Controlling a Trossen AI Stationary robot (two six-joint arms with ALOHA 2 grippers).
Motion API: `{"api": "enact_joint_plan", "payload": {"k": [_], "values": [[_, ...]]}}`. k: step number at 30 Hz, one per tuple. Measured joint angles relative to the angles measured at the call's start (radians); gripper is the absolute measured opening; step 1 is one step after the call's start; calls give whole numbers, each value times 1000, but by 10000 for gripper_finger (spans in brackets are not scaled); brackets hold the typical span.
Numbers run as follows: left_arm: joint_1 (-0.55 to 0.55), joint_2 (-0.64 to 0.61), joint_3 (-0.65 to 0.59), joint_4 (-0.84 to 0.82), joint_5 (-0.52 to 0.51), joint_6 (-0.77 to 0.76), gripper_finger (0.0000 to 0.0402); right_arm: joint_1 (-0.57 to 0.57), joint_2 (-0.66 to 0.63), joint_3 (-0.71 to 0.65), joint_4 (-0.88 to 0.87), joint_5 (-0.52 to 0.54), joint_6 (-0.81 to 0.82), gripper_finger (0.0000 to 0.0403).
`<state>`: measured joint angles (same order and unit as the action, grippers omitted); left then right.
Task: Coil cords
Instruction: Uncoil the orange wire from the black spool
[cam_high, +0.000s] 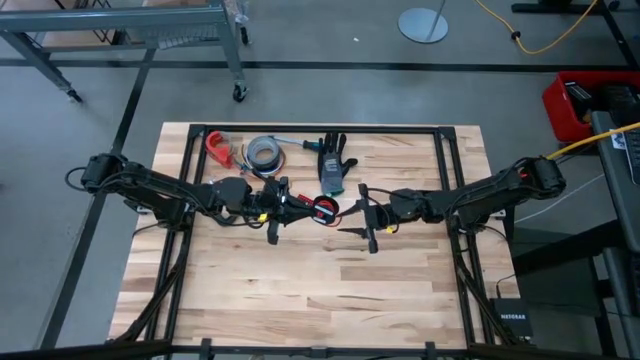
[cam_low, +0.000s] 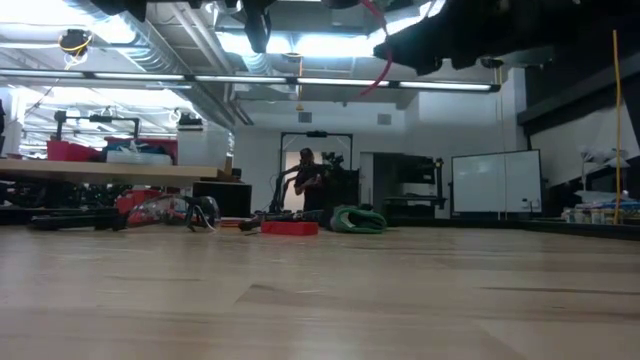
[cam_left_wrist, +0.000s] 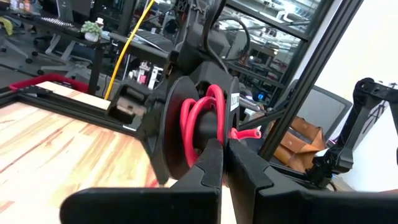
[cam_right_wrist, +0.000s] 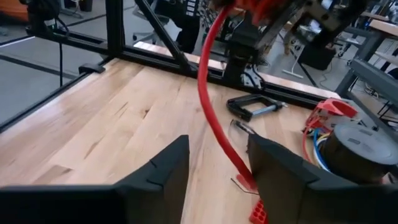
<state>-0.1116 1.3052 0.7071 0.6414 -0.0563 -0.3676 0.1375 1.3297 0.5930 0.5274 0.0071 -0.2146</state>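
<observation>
Left hand (cam_high: 283, 205): clenched on a black spool (cam_left_wrist: 180, 127) wound with red cord (cam_left_wrist: 202, 121), lifted above the counter's (cam_high: 300, 290) middle, likely so the winding stays clear of the wood.
Right hand (cam_high: 368, 222): released, fingers spread, just beside the spool; the red cord's loose end hangs between its fingers in the right wrist view, apparently let go or about to be taken up.
Cord: one red lead visible, several turns on the spool, one free tail hanging down.
Spool count: one.
Back edge of the counter: one grey tape roll (cam_high: 264, 152), one glove (cam_high: 334, 163), one red tool (cam_high: 217, 146), all well apart from the winding.
Arms: two, meeting at mid-counter.
</observation>
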Motion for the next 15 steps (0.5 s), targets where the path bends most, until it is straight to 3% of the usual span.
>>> {"api": "enact_joint_plan", "payload": {"k": [5,12,15], "values": [[0,0,0,-2,0,0,0,0,25,0,9,10,-25,146],[-1,-1,0,1,0,-4,0,0,25,0,10,11,-27,20],[-11,-1,0,2,0,-7,0,0,29,0,14,12,-29,20]]}}
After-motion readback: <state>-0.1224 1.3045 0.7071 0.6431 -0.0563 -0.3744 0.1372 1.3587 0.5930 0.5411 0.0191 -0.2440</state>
